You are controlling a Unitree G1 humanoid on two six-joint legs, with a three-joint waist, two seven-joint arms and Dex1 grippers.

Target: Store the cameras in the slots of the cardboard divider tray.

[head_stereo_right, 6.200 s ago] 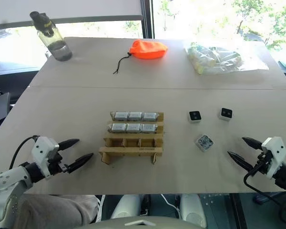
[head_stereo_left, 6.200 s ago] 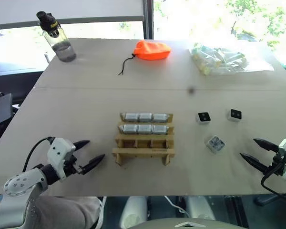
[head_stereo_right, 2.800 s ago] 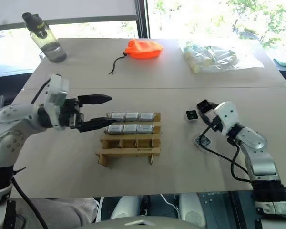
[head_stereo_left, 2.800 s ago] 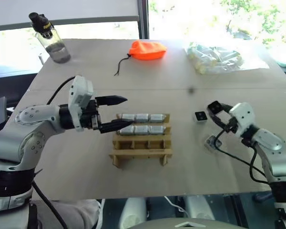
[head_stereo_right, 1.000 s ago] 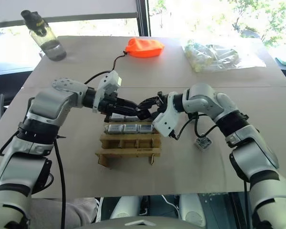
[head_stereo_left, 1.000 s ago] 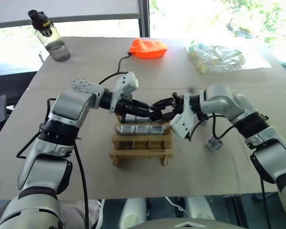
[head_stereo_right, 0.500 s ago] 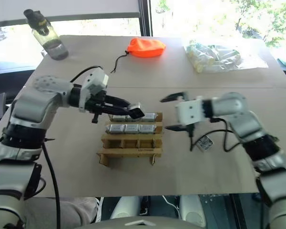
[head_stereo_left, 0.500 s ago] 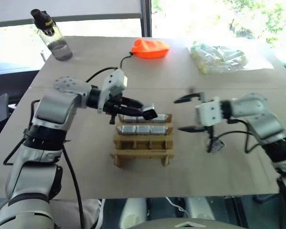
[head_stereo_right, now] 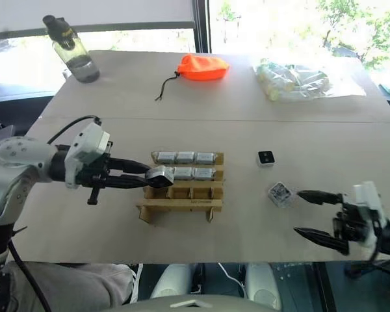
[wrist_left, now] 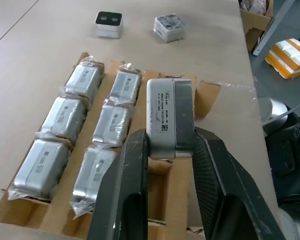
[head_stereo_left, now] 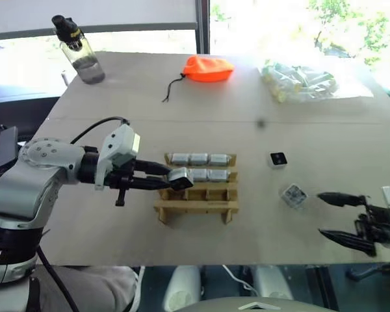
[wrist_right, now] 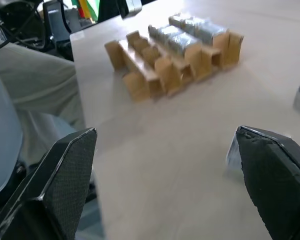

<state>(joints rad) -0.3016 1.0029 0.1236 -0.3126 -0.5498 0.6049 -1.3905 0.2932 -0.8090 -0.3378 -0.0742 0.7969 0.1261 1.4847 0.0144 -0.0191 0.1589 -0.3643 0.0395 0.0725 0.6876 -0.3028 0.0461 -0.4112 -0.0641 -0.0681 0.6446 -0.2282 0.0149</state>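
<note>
Nearest, the right gripper [head_stereo_left: 341,214] gapes wide and empty at the counter's [head_stereo_left: 117,97] 4 o'clock, while the left gripper [wrist_left: 170,145] has its fingers [wrist_left: 127,170] clamped on a silver-grey camera [wrist_left: 169,117], long axis along them, its label too small to read, over the cardboard divider tray's [head_stereo_left: 196,207] empty front-left slot, 5 cameras slotted behind it.
</note>
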